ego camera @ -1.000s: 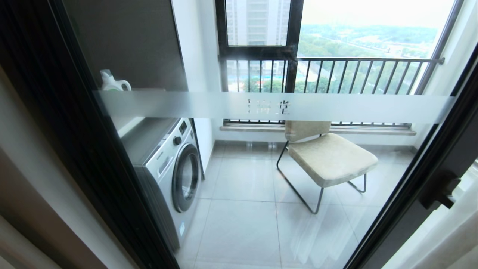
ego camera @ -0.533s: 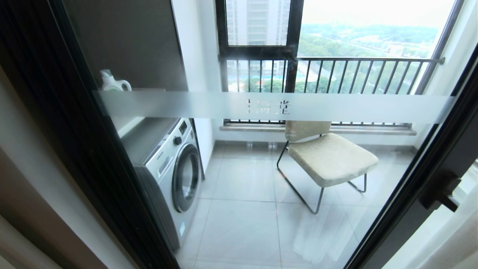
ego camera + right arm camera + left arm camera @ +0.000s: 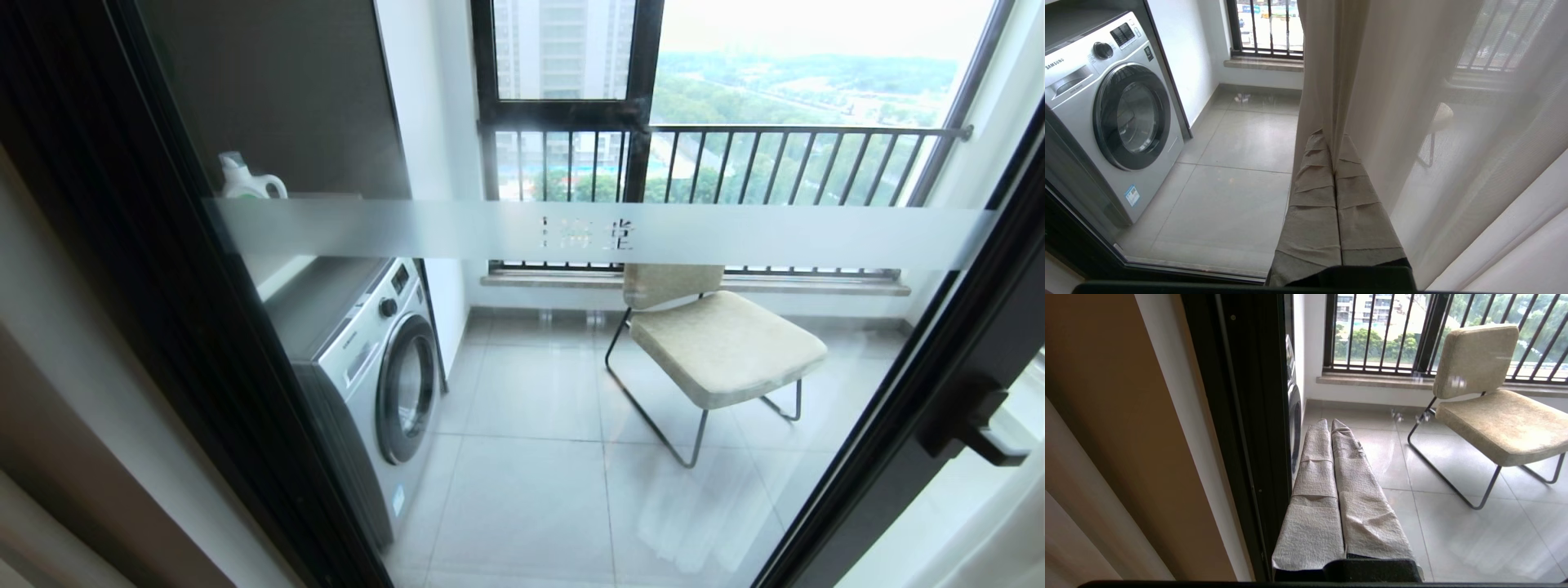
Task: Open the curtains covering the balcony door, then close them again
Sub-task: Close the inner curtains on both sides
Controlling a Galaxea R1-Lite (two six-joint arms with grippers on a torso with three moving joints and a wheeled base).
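Note:
The balcony door [image 3: 914, 457] is a glass panel in a thick black frame, with a frosted band [image 3: 571, 233] across it and a black handle [image 3: 971, 425] at the right. The pale curtains [image 3: 1008, 523] show only at the lower left and right corners of the head view, so the glass is uncovered. In the right wrist view the curtains [image 3: 1392, 81] hang right in front of my right gripper [image 3: 1333, 136]. It is shut, and a fold near the fabric's edge runs in between its fingertips. My left gripper [image 3: 1329, 421] is shut and empty beside the door's left frame [image 3: 1241, 416].
Behind the glass stand a washing machine [image 3: 375, 359], a beige chair [image 3: 718, 343] and a detergent bottle [image 3: 245, 181] on a shelf. A black-framed window with railing bars [image 3: 735, 163] closes the balcony. Neither arm shows in the head view.
The curtain at the head view's lower right has drawn back to the right, uncovering more of the door handle. Its pale reflection on the glass has shifted.

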